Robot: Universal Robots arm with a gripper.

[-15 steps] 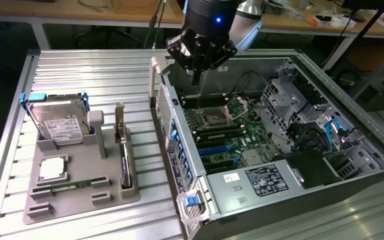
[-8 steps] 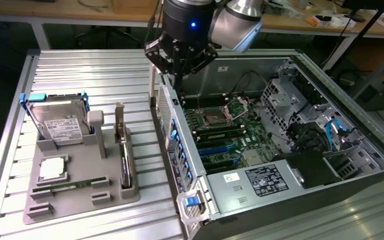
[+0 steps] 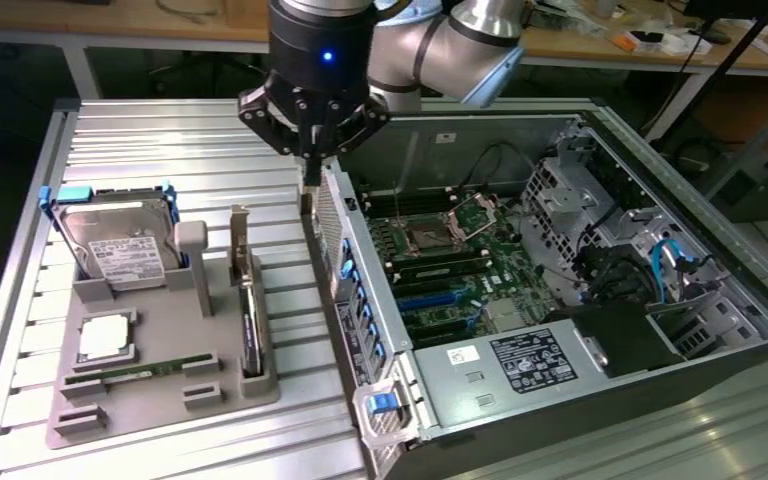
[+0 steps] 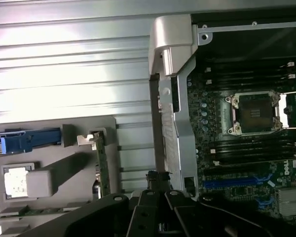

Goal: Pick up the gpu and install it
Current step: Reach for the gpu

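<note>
The gpu (image 3: 249,325) is a thin dark card standing on edge in a slot of the grey holder (image 3: 157,395), its silver bracket end pointing away from the table's front. In the wrist view the gpu (image 4: 101,168) appears edge-on in the holder. My gripper (image 3: 311,192) hangs shut above the near wall of the open computer case (image 3: 357,290), to the exterior view's right of the gpu and apart from it. Nothing is between its fingers. The gripper (image 4: 158,177) sits over the case's metal rear panel (image 4: 170,123).
The grey holder also carries a silver hard drive (image 3: 117,245) with blue rails, a processor chip (image 3: 104,338) and a green memory stick (image 3: 137,372). The case lies open with the motherboard (image 3: 451,265), its empty socket (image 3: 435,238) and blue slots (image 3: 431,298) exposed. Ribbed metal table (image 3: 171,150) all around.
</note>
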